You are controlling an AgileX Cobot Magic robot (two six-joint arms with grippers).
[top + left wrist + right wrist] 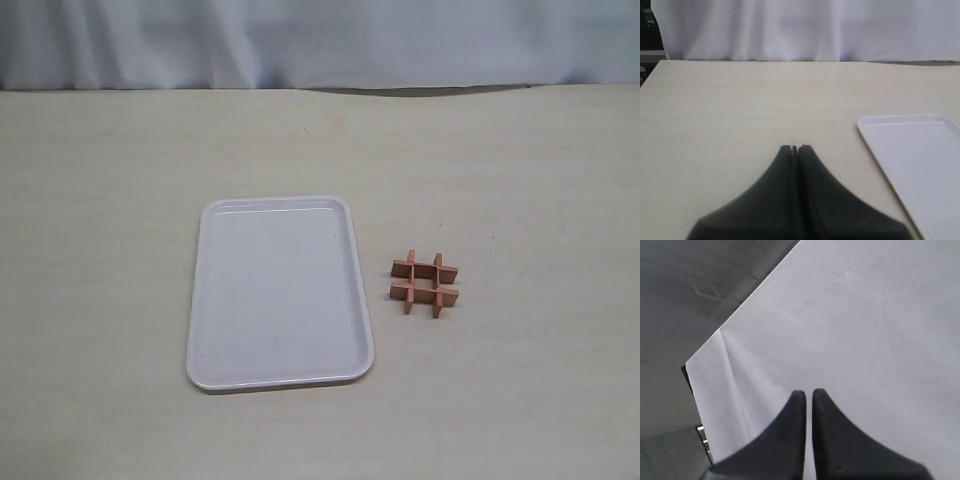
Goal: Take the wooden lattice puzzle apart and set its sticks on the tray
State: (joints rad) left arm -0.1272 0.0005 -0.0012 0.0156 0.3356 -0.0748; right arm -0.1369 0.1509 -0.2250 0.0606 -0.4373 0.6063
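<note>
Just beside the tray (pixel 280 300) — lattice puzzle (pixel 424 271), assembled.

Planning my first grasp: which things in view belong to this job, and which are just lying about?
Belongs to the job:
- wooden lattice puzzle, fully assembled, on the table right of the tray
- tray, nothing on it yet

Not part of it:
- table
- white cloth backdrop
</note>
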